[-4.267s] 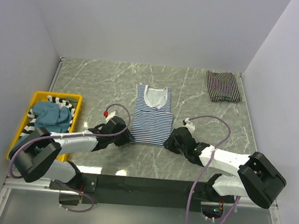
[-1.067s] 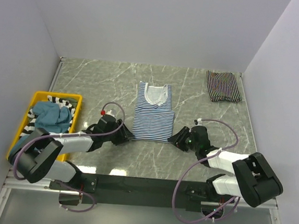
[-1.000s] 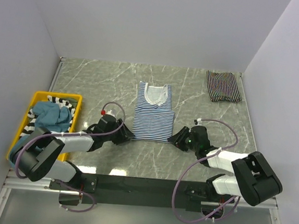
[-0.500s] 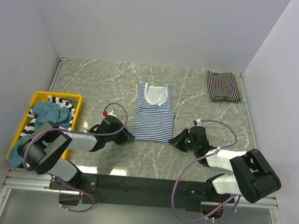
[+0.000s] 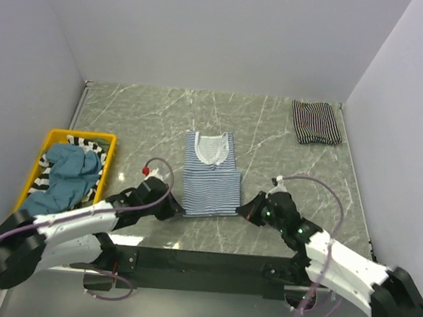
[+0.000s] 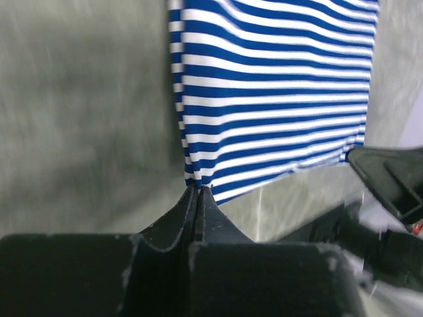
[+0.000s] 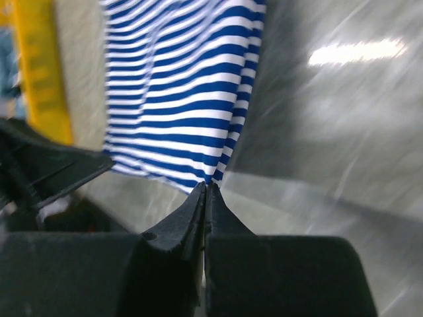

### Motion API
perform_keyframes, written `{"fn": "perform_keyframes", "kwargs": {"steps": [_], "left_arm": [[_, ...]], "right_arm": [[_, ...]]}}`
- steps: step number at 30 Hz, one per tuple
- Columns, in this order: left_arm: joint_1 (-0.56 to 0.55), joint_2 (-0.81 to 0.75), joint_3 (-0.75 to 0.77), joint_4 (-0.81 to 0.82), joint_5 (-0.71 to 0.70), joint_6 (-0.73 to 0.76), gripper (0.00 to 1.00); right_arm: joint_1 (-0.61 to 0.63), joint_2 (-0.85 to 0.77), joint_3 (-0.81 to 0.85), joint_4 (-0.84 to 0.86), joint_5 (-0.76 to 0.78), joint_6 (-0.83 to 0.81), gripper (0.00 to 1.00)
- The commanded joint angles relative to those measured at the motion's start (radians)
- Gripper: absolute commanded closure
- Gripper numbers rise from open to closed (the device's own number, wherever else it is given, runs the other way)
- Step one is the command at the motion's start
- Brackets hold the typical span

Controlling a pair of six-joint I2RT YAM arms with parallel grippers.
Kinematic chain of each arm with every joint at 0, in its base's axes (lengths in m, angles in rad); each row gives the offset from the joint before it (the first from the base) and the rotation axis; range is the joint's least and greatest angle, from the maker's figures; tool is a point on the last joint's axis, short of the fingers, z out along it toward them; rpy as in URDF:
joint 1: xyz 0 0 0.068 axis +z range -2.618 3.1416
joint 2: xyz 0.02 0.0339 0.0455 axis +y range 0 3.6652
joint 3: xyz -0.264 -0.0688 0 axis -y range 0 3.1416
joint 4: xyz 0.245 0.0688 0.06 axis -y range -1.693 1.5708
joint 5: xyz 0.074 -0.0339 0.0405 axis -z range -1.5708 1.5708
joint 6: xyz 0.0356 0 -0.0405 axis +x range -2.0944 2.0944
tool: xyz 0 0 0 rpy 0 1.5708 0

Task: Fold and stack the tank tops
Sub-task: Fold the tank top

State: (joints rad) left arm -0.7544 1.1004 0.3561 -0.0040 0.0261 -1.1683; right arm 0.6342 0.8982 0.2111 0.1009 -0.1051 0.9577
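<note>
The blue top (image 5: 210, 179) lies flat in the middle of the surface (image 5: 126, 114), neckline away from the arms. The left claw (image 5: 179, 210) is clamped on its near left hem corner and the right claw (image 5: 241, 211) on its near right corner, jaws pressed together on the fabric edge in both wrist views. A folded dark top (image 5: 316, 122) sits in the far right corner, well apart; a yellow bin (image 5: 80, 134) at the left holds more clothes (image 5: 66, 172)

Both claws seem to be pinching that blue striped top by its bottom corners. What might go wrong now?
1. The left gripper and right gripper pinch only the very corners of the blue-and-white tank top, so the fabric may slip free.
2. Uneven lifting could leave a crooked fold.
</note>
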Motion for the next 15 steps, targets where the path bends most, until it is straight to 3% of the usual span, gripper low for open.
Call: {"fn": "perform_keyframes", "kwargs": {"steps": [1,7,11,15], "left_arm": [[-0.081,-0.143,-0.029,-0.250,-0.074,-0.069,1.00],[-0.282,-0.355,-0.033,-0.421,-0.173,-0.214,0.99],[-0.411,-0.395,0.084,-0.562,-0.259,-0.258,0.99],[-0.415,-0.393,0.210,-0.610,-0.330,-0.226,0.99]], "right_arm": [[0.108,-0.207,-0.035,-0.212,0.102,0.083,1.00],[0.396,-0.433,-0.035,-0.420,0.246,0.263,1.00],[0.593,-0.369,0.077,-0.549,0.396,0.319,1.00],[0.611,-0.259,0.290,-0.661,0.514,0.251,1.00]]}}
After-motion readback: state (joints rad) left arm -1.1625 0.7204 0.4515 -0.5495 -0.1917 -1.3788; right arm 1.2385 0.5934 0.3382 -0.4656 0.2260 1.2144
